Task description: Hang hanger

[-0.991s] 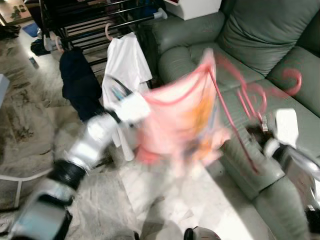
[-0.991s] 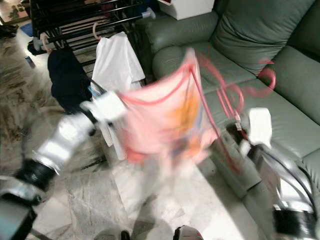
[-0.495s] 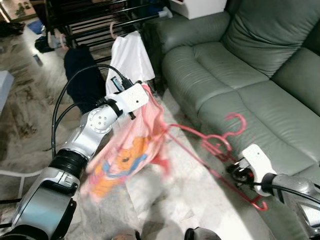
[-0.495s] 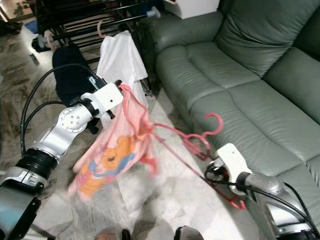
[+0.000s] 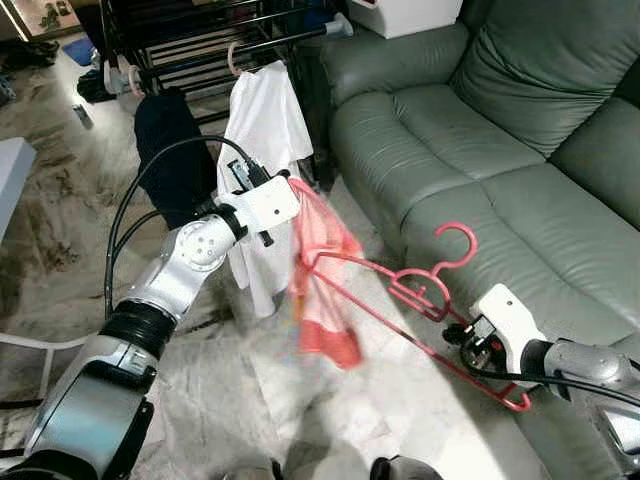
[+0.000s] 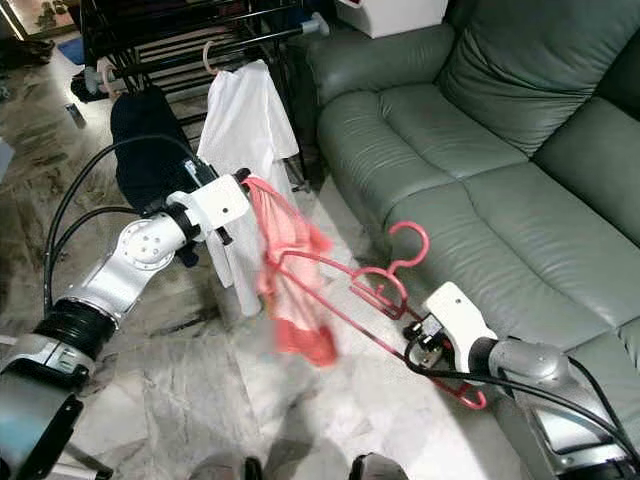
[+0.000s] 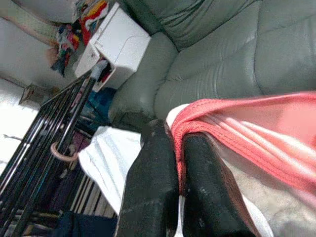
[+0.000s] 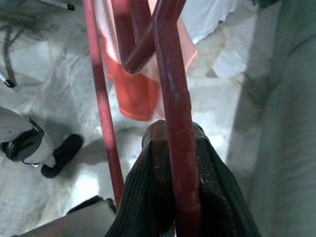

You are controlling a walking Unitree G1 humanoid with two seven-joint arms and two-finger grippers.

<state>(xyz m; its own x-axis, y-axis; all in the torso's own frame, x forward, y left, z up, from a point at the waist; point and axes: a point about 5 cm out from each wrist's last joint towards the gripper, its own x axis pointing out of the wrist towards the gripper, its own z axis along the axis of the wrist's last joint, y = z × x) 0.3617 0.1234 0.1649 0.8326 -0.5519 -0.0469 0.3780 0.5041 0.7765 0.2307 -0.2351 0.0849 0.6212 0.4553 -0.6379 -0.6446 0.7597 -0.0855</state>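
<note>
A pink-red plastic hanger [image 5: 400, 290] lies tilted in the air in front of the sofa, hook [image 5: 455, 243] pointing up. My right gripper [image 5: 468, 345] is shut on its upper sloping arm, seen close in the right wrist view [image 8: 170, 74]. My left gripper [image 5: 290, 185] is shut on the edge of a pink garment [image 5: 322, 285], which hangs bunched below it and overlaps the hanger's far end. The left wrist view shows the cloth [image 7: 247, 118] pinched between the two fingers [image 7: 155, 163].
A black drying rack [image 5: 200, 45] stands behind, with a white shirt [image 5: 262, 110] and a dark garment [image 5: 165, 130] hanging on it. A green sofa [image 5: 480, 130] lies to the right, a white box [image 5: 410, 12] beyond it. Marble floor lies below.
The right arm has come down from a raised, blurred swing. The pink garment, spread wide before, now hangs narrow under the left gripper, and the hanger has steadied.
</note>
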